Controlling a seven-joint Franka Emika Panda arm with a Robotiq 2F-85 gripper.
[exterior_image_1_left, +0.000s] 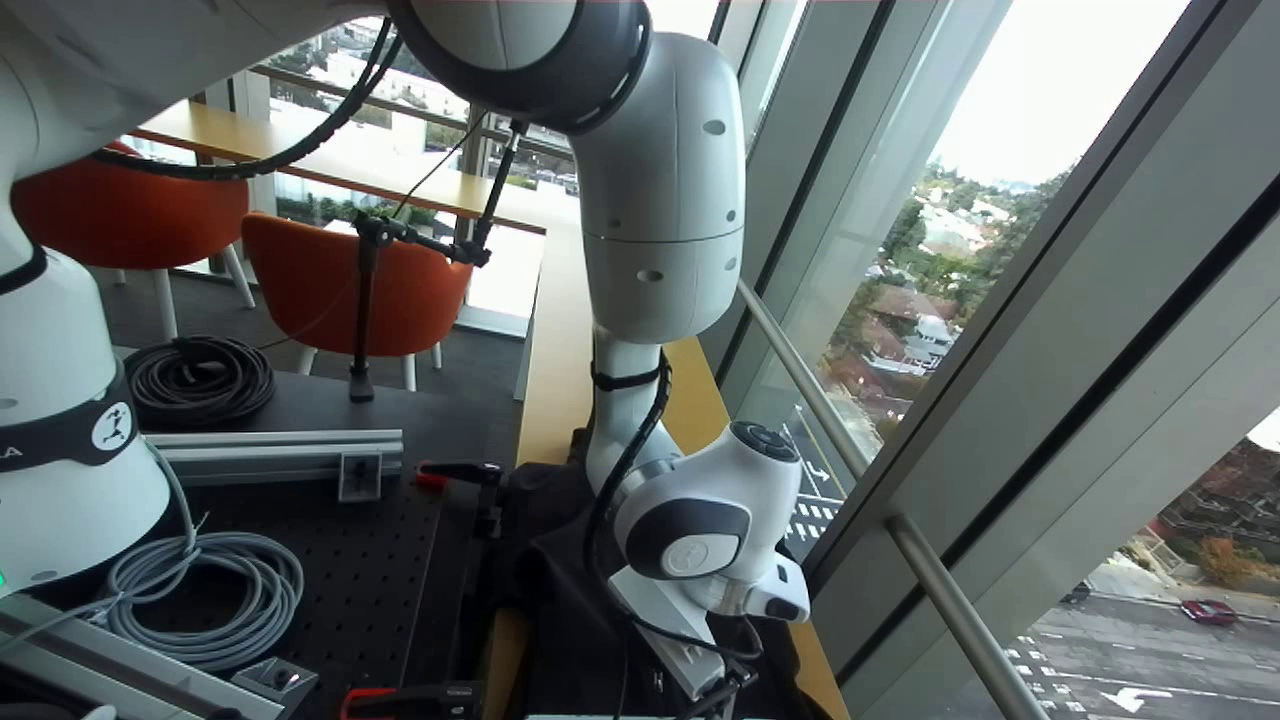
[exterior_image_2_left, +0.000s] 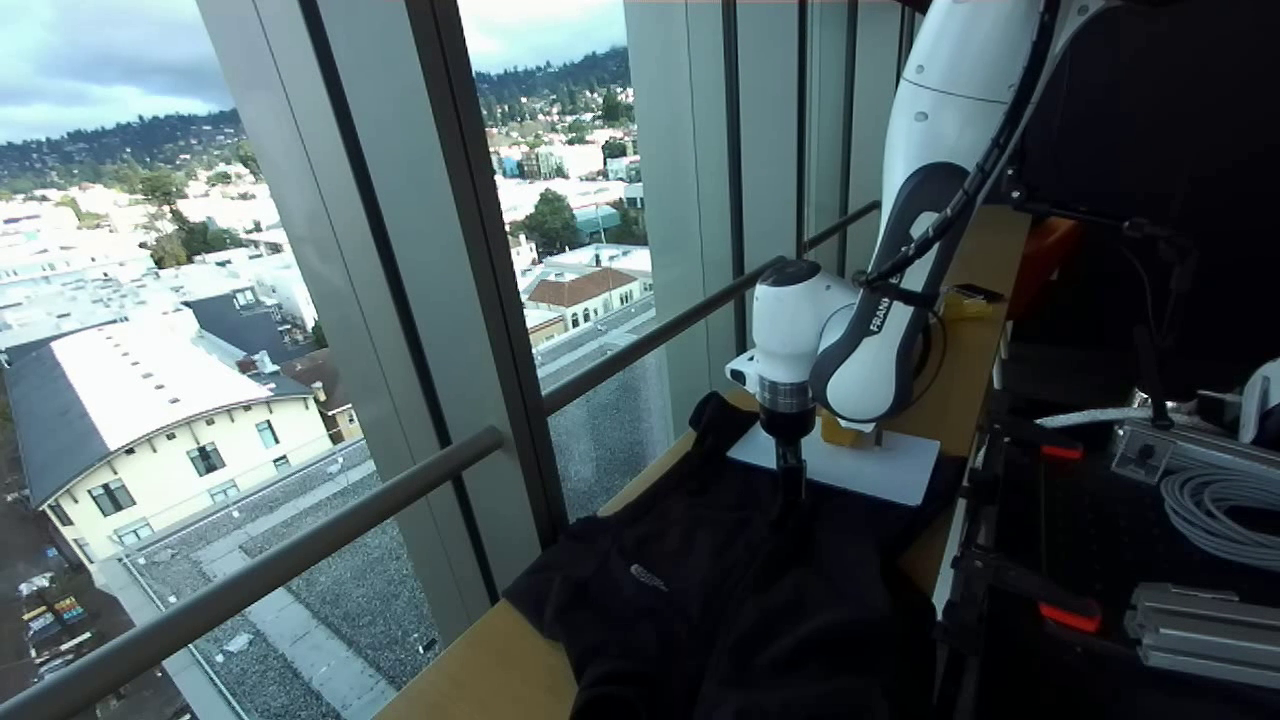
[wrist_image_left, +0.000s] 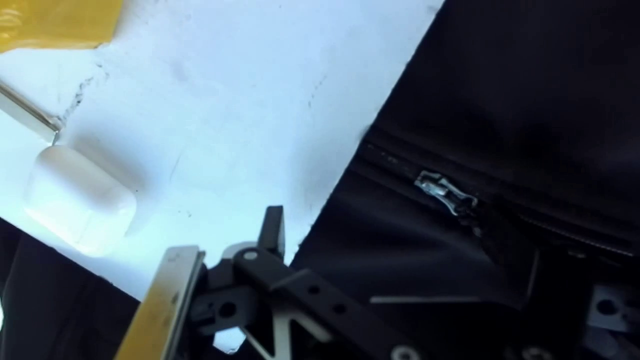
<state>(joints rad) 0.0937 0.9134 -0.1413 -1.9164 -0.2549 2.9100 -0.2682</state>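
My gripper (wrist_image_left: 385, 212) is open in the wrist view, its fingers wide apart with nothing held. In both exterior views the gripper (exterior_image_1_left: 718, 692) (exterior_image_2_left: 792, 485) points down over a black jacket (exterior_image_2_left: 660, 610) with a small white logo. The jacket (wrist_image_left: 525, 90) also fills the right of the wrist view. Its silver zipper pull (wrist_image_left: 446, 192) lies between the fingers, closest to the dark right one. The left finger overlaps the edge of a white board (wrist_image_left: 240, 100). Whether the fingertips touch the cloth I cannot tell.
On the board are a yellow piece (wrist_image_left: 60, 22), a white rounded block (wrist_image_left: 80, 200) and a thin metal bar (wrist_image_left: 27, 115). A metal railing (exterior_image_2_left: 370, 525) and windows run beside the wooden counter (exterior_image_2_left: 490, 670). Red-and-black clamps (exterior_image_1_left: 410, 703) and a coiled grey cable (exterior_image_1_left: 215, 600) are near the arm's base.
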